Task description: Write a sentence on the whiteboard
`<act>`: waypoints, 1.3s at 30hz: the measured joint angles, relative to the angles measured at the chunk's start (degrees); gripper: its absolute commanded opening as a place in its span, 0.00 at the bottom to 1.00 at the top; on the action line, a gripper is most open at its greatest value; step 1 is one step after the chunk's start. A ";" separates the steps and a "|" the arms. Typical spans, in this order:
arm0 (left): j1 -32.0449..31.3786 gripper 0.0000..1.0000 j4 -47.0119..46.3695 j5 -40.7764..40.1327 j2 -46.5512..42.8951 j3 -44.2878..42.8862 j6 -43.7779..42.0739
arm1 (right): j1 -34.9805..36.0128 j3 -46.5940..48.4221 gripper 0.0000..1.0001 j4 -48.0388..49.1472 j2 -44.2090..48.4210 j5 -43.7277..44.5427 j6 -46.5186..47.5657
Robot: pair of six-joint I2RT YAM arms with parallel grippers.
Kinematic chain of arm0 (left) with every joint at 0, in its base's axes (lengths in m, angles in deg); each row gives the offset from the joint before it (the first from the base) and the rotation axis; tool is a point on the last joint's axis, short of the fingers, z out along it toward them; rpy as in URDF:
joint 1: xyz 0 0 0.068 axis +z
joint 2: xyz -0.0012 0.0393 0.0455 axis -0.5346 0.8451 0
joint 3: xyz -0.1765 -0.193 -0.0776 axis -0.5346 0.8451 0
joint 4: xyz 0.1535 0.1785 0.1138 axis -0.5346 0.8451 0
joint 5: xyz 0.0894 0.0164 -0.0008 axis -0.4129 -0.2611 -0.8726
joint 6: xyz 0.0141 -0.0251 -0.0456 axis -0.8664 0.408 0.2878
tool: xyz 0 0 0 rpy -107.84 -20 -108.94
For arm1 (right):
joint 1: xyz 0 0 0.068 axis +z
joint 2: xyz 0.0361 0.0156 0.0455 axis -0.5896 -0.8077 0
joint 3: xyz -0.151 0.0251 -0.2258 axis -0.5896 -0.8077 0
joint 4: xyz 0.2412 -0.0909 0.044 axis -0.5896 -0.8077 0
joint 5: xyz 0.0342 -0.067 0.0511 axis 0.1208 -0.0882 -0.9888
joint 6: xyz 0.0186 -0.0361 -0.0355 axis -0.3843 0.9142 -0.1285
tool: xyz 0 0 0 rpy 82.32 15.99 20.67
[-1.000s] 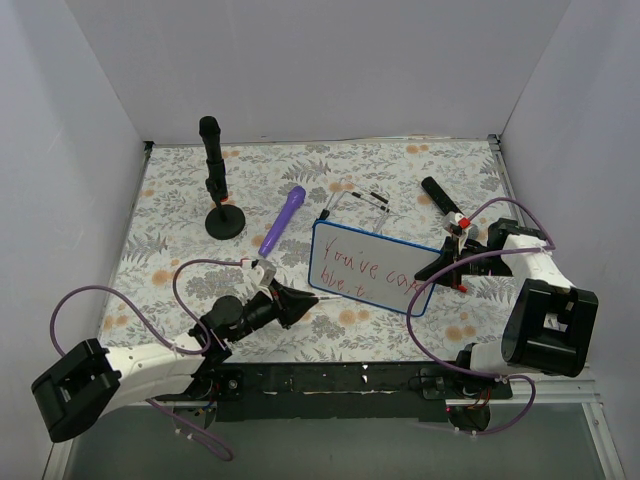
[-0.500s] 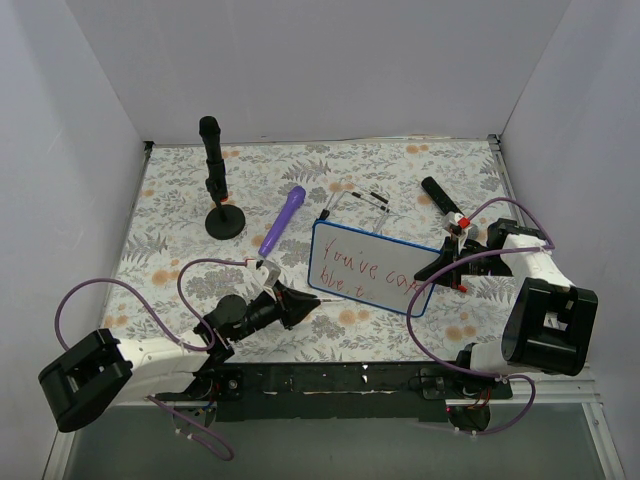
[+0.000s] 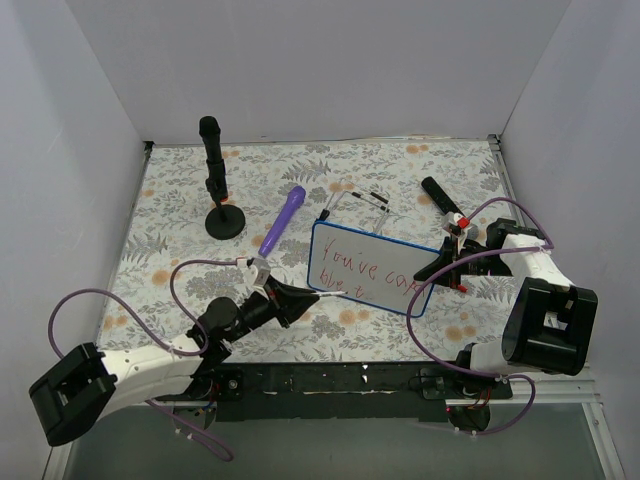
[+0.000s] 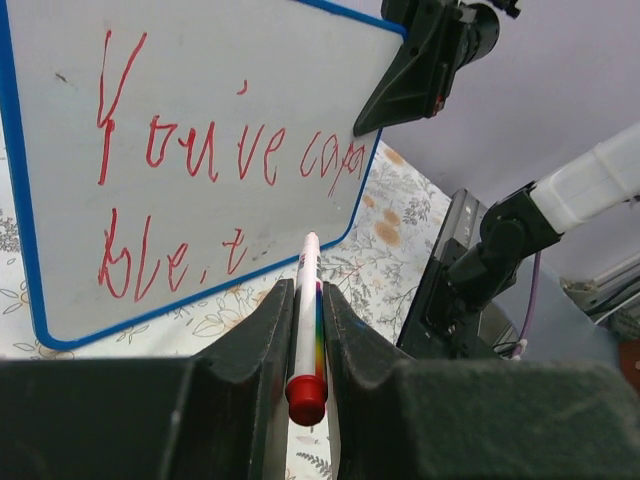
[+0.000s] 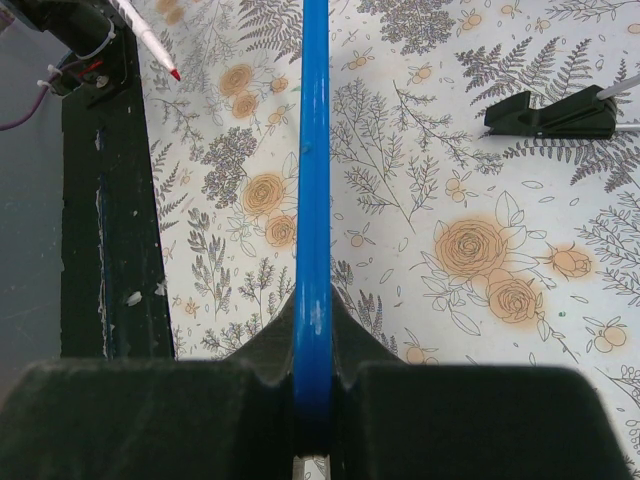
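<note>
The whiteboard (image 3: 365,268) stands tilted at mid-table, white with a blue rim. The sentence (image 3: 358,272) is red script in two lines, "You've capa" over "ble. t", read clearly in the left wrist view (image 4: 200,150). My left gripper (image 3: 298,298) is shut on a white marker (image 4: 307,300) with a rainbow stripe and a red end. The marker's tip is at the board's lower edge, left of the "t". My right gripper (image 3: 434,268) is shut on the board's right rim, seen edge-on in the right wrist view (image 5: 314,200).
A black microphone stand (image 3: 216,185) stands at the back left. A purple microphone (image 3: 283,220) lies left of the board. Black clips and wires (image 3: 362,197) lie behind it. A black pen-like piece (image 3: 440,197) lies at the back right. The table's black front edge (image 5: 95,250) is close.
My left gripper has risen slightly with the marker, its tip still by the board's lower edge. The right gripper and board have not moved.
</note>
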 measured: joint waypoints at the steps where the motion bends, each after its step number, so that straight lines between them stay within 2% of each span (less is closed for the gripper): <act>1: 0.24 0.00 0.24 0.00 -0.85 0.00 0.26 | 0.00 0.00 0.01 0.02 0.00 0.00 0.00; 11: 5.42 0.00 3.87 0.85 -8.41 0.02 4.35 | 0.00 0.00 0.01 0.09 0.00 0.00 -0.02; 26: 7.21 0.00 11.39 1.49 -13.00 0.02 5.57 | 0.28 0.00 0.01 0.17 0.00 0.00 -0.02; 39: 7.67 0.00 10.99 8.28 -1.51 0.02 1.92 | 0.57 0.00 0.01 0.35 0.02 0.00 -0.04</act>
